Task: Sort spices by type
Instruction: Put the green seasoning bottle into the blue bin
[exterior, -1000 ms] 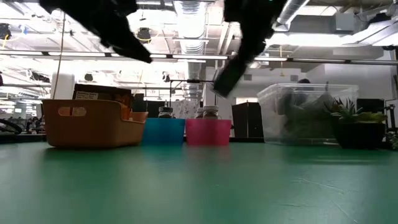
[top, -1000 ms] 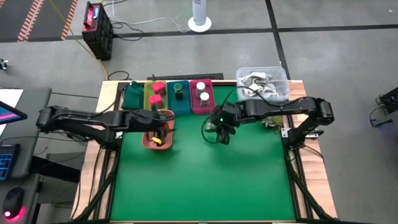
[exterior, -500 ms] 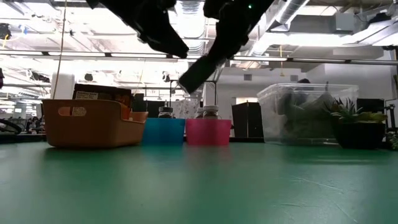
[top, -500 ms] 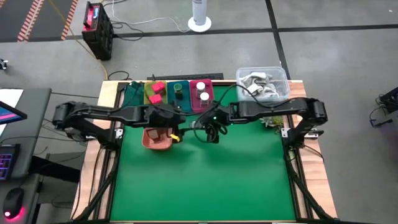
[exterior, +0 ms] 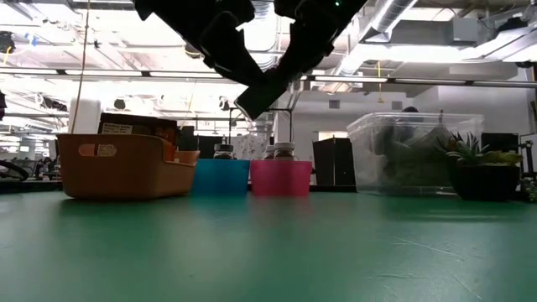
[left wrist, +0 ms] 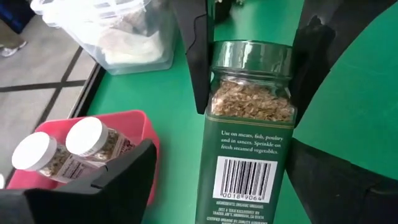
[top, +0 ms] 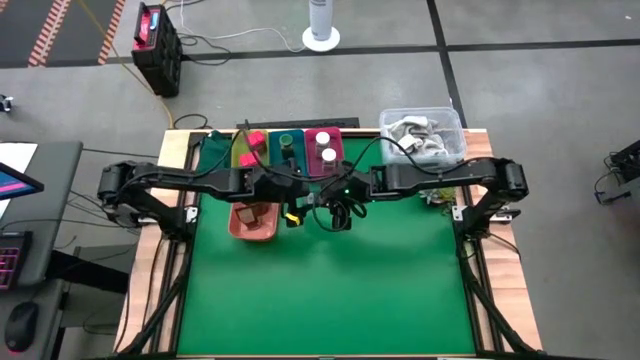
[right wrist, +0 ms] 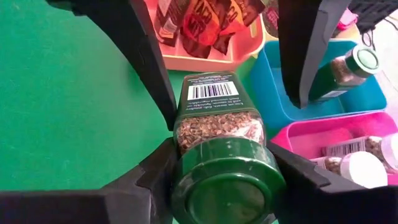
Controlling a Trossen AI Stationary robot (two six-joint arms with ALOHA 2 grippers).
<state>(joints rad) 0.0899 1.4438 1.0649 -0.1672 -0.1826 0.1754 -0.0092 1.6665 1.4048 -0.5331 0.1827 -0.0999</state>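
1. Green matting covers the bench (top: 330, 290), with the coloured trays lined along its far edge beside a clear plastic tub (top: 423, 133).
2. You are mid-handover, by the look of it: a green-capped spice jar (right wrist: 219, 134) hangs in the air between both arms, above the bench just to the right of the salmon tray (top: 254, 221).
3. Your right pincer (right wrist: 221, 155) is clamped on the jar's cap end, a finger on each side.
4. Your left pincer (left wrist: 205, 186) is spread wide around the jar's base, the one with the barcode; in the wrist views its fingers flank the glass without clearly pressing, so treat it as not yet gripping.
5. Next, I judge, one arm must take full hold before the other lets go.
6. Then carry the jar to the teal tray (right wrist: 283, 93), where another green-capped jar (right wrist: 346, 71) already lies; the magenta tray (left wrist: 140, 134) holds the white-capped jars (left wrist: 87, 140).
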